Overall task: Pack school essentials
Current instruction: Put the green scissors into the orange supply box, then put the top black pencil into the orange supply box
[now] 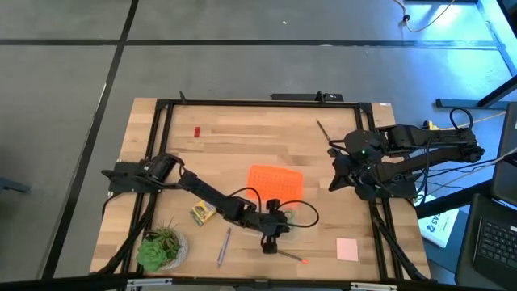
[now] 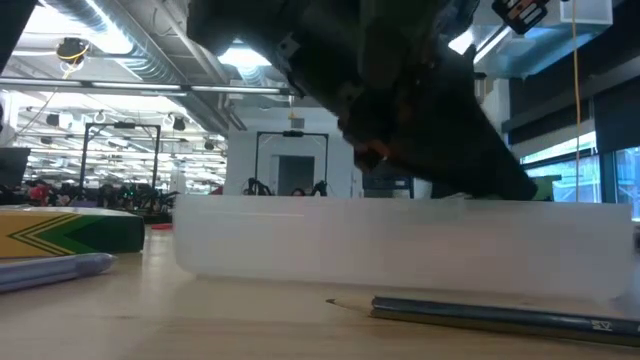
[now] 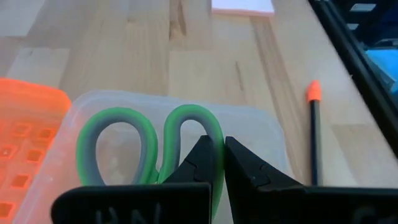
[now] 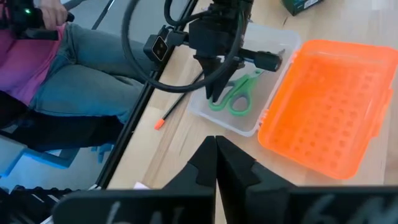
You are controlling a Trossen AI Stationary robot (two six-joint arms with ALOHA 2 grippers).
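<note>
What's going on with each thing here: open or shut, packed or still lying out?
Clear case: open, orange lid flipped flat beside it.
Scissors: inside the case, blades closed.
Left gripper: shut, over the scissors' handle.
Right gripper: shut, empty, off to the side.
Pencil: lying on the table beside the case.
Crayon box, pen, pink note pad: still out on the table.

No readable text anywhere. The yellow-and-green cardboard crayon box (image 2: pixel 70 232) shows only chevron stripes, no words. The dark thin pencil (image 2: pixel 500 313) has a faint mark near its end, too small to read.
</note>
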